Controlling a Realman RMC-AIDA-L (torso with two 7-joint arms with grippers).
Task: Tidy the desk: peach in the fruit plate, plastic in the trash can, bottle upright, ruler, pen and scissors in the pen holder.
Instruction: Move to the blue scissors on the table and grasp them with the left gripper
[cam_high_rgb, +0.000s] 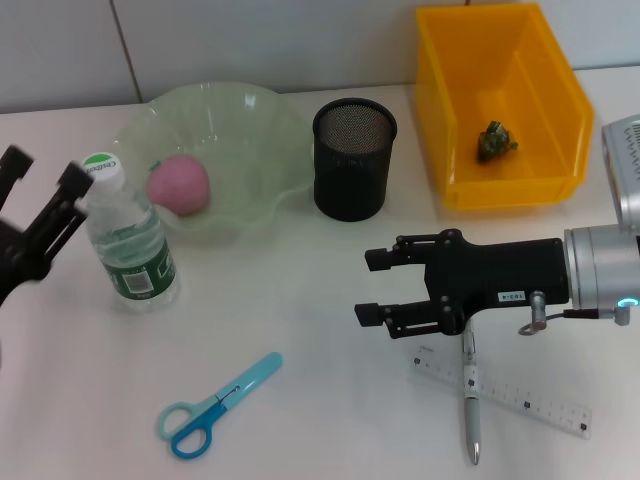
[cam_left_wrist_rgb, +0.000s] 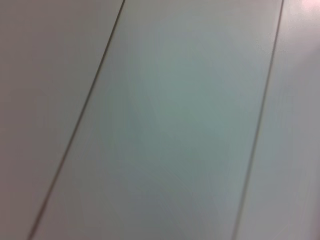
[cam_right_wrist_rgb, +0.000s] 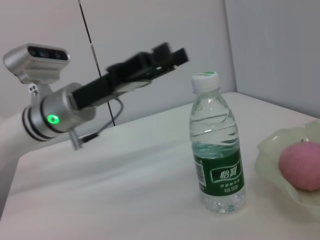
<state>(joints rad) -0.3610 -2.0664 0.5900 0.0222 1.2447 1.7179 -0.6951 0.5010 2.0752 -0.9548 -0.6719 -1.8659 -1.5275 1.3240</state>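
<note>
Right gripper: I've got my right gripper (cam_high_rgb: 375, 286) out over the middle of the desk (cam_high_rgb: 300, 330), reaching in from the right edge, its two black fingers (cam_high_rgb: 382, 259) spread wide with nothing between them.
Pen: right under that arm, the pen (cam_high_rgb: 470, 400) lies near the front edge, tip toward me, crossing over the ruler.
Ruler: the clear ruler (cam_high_rgb: 505, 390) lies flat at a slant beneath the pen, toward the front right corner.
Left gripper: my left gripper (cam_high_rgb: 40, 195) hangs at the left edge, just beside the bottle; fingers apart, gripping nothing. From the right wrist view I see it (cam_right_wrist_rgb: 172, 54) raised off the surface, near the cap but not touching.
Bottle: the bottle (cam_high_rgb: 128, 235) stands upright on the left side of the desk, white cap on, green label.
Peach: the pink peach (cam_high_rgb: 179, 185) sits inside the fruit plate (cam_high_rgb: 270, 130), a pale green wavy bowl toward the back left, just behind the bottle.
Pen holder: the black mesh pen holder (cam_high_rgb: 354, 160) stands upright at the back centre, between the plate and the bin; I cannot see into it.
Trash can: the yellow trash can (cam_high_rgb: 560, 110) sits at the back right corner with a small dark green crumpled plastic (cam_high_rgb: 495, 140) lying on its floor.
Scissors: the blue scissors (cam_high_rgb: 215, 405) lie flat near the front edge, left of centre, well apart from both grippers.
Left wrist view: only plain pale panels with thin seams.
</note>
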